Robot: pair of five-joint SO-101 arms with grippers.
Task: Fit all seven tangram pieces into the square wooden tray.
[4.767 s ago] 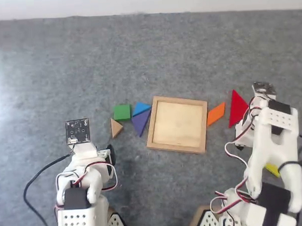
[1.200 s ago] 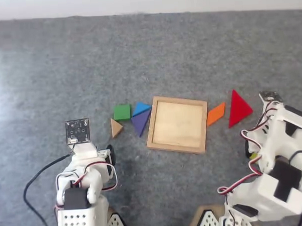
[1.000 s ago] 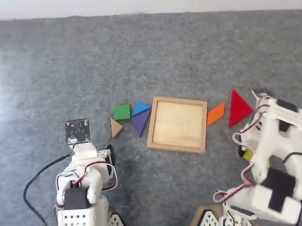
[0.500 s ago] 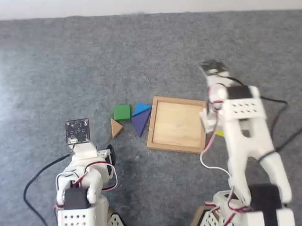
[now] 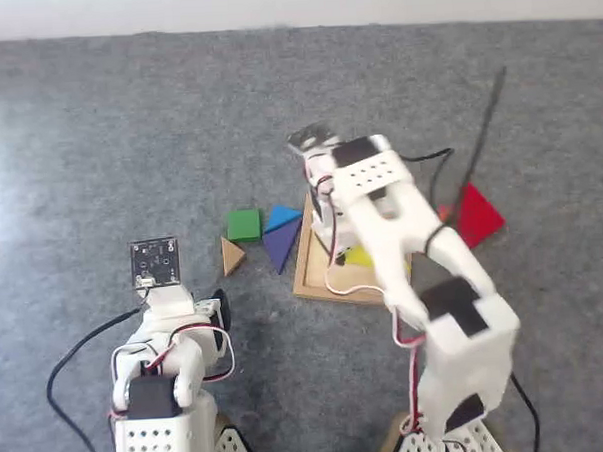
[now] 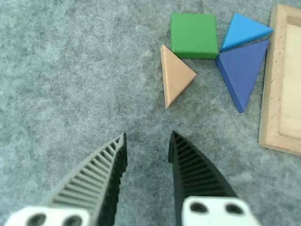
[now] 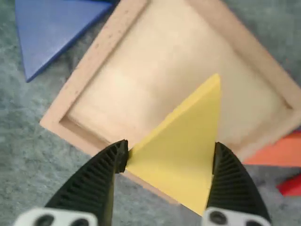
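While the right gripper [image 7: 170, 149] clamps a yellow triangular wooden piece [image 7: 181, 160] over the square wooden tray [image 5: 305, 268] at the high view's centre — seemingly to lower it in — the left gripper [image 6: 148, 136] rests open, lower left.

The left arm [image 5: 158, 382] is folded up close to its base. The left pincer [image 6: 148, 136] points down and forward. Its two fingers are apart with nothing between them. The right arm [image 5: 396, 222] is stretched far out and leans over to the left. The right pincer [image 7: 170, 153] points down and squeezes a yellow piece [image 7: 186, 141] by its edges.
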